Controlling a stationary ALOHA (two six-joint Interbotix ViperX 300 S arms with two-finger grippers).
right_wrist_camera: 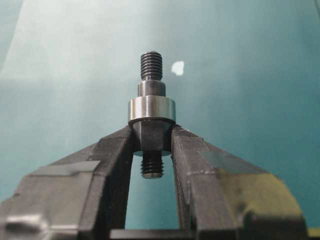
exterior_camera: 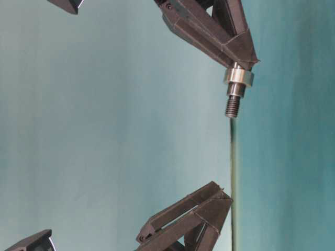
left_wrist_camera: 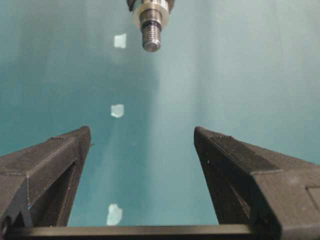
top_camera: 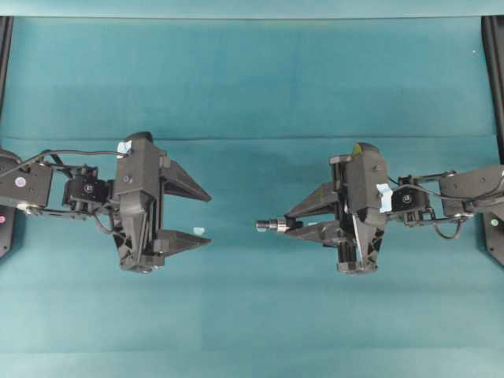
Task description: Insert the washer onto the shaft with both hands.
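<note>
My right gripper (top_camera: 293,221) is shut on the dark hex part of the shaft (right_wrist_camera: 151,67), which it holds above the cloth. The threaded tip (top_camera: 261,225) points left toward the other arm. The silvery washer (right_wrist_camera: 151,110) sits round the shaft just ahead of the fingertips (right_wrist_camera: 117,142); it also shows in the table-level view (exterior_camera: 238,77) and the left wrist view (left_wrist_camera: 150,11). A second threaded end hangs between the right fingers. My left gripper (top_camera: 209,217) stands wide open and empty, apart from the shaft (left_wrist_camera: 151,37) and facing its tip.
Teal cloth (top_camera: 252,94) covers the table. A small pale chip (top_camera: 199,230) lies near the left gripper's lower finger, and more such chips (left_wrist_camera: 117,110) show below in the left wrist view. Black frame posts (top_camera: 494,71) stand at the side edges.
</note>
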